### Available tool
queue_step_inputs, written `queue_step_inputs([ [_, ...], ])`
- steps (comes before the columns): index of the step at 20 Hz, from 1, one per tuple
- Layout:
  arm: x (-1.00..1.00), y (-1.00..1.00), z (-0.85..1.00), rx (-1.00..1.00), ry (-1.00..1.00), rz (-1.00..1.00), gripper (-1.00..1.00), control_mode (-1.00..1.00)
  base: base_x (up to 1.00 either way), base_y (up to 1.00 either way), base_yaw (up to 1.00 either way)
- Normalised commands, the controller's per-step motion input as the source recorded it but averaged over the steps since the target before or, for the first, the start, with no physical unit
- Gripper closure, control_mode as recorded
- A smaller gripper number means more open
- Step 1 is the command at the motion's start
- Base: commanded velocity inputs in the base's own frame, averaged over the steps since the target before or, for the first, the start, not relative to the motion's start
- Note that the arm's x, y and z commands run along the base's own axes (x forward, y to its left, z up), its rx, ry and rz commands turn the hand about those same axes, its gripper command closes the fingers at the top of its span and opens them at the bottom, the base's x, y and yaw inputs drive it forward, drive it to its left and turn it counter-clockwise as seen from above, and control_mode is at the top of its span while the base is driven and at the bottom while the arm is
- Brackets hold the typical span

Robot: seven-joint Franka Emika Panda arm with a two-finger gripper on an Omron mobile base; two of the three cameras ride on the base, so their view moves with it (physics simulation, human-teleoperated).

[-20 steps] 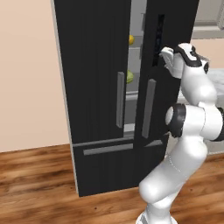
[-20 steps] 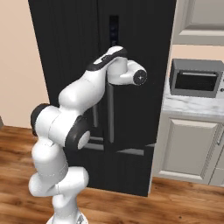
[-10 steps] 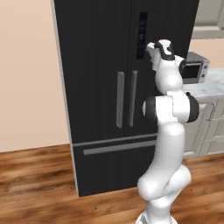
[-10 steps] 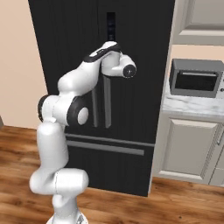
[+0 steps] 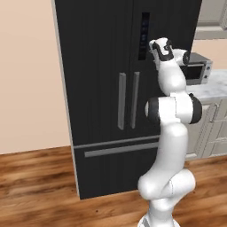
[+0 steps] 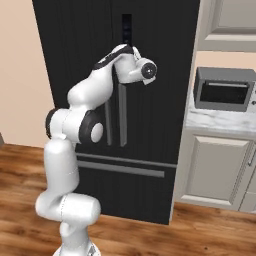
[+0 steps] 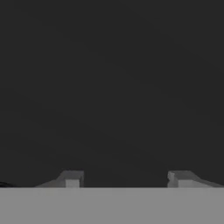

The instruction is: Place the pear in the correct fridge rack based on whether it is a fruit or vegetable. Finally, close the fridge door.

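Both doors of the black fridge stand shut, so the pear and the fridge rack are hidden behind them. My gripper rests against the upper part of the right door, just right of the dark dispenser panel. From the right base view the gripper points straight into the door. In the hand view the dark door surface lies close ahead, and the gripper is open, its two fingertips wide apart with nothing between them.
Two vertical grey handles run down the fridge's middle, with a freezer drawer handle below. A microwave sits on a marble counter over pale cabinets to the right. Wooden floor lies in front.
One second ago the right fridge door stood open with fruit showing inside; my arm swung left against it and the door is now shut.
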Motion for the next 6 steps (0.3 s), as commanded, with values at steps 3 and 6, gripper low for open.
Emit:
queue_step_inputs([
  [3, 0.0, 0.0, 0.0, 0.0, 0.0, 0.0, -1.0, -1.0, 0.0, 0.0, 0.0],
  [6, 0.0, 0.0, 0.0, 0.0, 0.0, 0.0, -1.0, -1.0, 0.0, 0.0, 0.0],
])
